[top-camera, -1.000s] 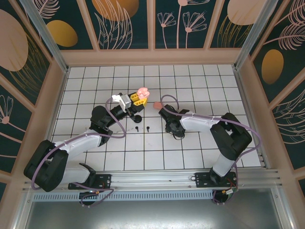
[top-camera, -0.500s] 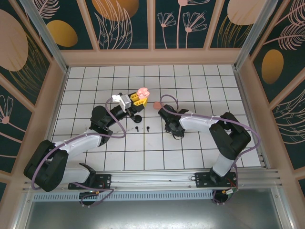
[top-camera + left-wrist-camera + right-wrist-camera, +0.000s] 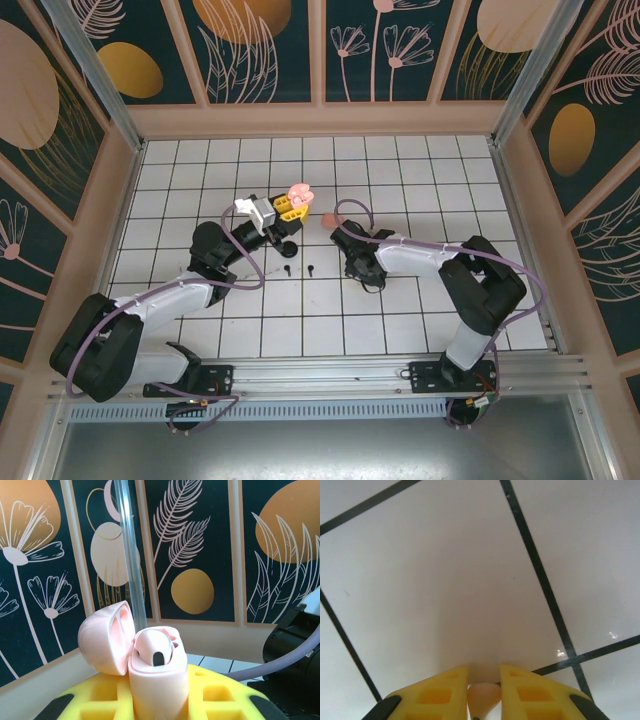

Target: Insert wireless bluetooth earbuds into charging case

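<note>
Right end effector (image 3: pixel 484 674) is clenched on a pale pink earbud (image 3: pixel 483 696), its yellow fingers (image 3: pixel 437 692) pressing the bud from both sides over the surface (image 3: pixel 470 570). In the top view it sits near the middle of the surface, just beside the left end effector (image 3: pixel 291 208). That one is clamped on the charging case (image 3: pixel 159 680), holding it upright with the lid (image 3: pixel 105 637) swung back and the mouth facing up. The step in hand looks like carrying the pink bud to the case. A rounded pink form with a dark slot sits in the case's mouth, probably a seated bud, so the free socket beside it would be the target. The next move calls for lining the stem up with that socket, coming down straight, and letting go only once it seats; so small and smooth a bud could twist in the grip. The case is a smooth pink pebble with a domed lid, the fingers are ribbed yellow plastic with black tips, and the surface is glossy white tile with dark grid lines. Two black earbuds (image 3: pixel 287 269) lie on the surface nearer the arm bases.
</note>
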### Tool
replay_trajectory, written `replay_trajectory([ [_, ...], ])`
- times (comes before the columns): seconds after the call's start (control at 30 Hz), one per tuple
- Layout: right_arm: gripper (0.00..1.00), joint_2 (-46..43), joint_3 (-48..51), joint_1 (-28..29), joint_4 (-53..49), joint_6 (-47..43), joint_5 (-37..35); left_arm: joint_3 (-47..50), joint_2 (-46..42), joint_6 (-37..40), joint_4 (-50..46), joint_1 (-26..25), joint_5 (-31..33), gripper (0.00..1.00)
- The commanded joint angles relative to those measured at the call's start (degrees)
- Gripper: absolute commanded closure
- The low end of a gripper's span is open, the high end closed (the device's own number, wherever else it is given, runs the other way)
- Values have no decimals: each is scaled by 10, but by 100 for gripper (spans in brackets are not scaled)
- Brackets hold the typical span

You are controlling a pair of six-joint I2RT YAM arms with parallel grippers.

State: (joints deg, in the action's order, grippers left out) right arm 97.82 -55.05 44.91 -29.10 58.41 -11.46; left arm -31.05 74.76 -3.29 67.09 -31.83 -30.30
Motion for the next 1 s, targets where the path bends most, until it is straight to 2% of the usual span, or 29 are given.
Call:
replay_trajectory([
  [0.0,80,-25,-10,10,20,-4,10,1,-7,-8,22,-2,3,100],
  [0.47,81,-172,-41,11,6,-48,-49,0,-16,3,-3,-2,-4,100],
  [0.7,80,-246,-114,8,22,-142,-66,-6,-15,19,-21,-2,-13,100],
  [0.97,80,-262,-236,7,48,-271,-51,-33,1,41,-47,-2,-24,100],
])
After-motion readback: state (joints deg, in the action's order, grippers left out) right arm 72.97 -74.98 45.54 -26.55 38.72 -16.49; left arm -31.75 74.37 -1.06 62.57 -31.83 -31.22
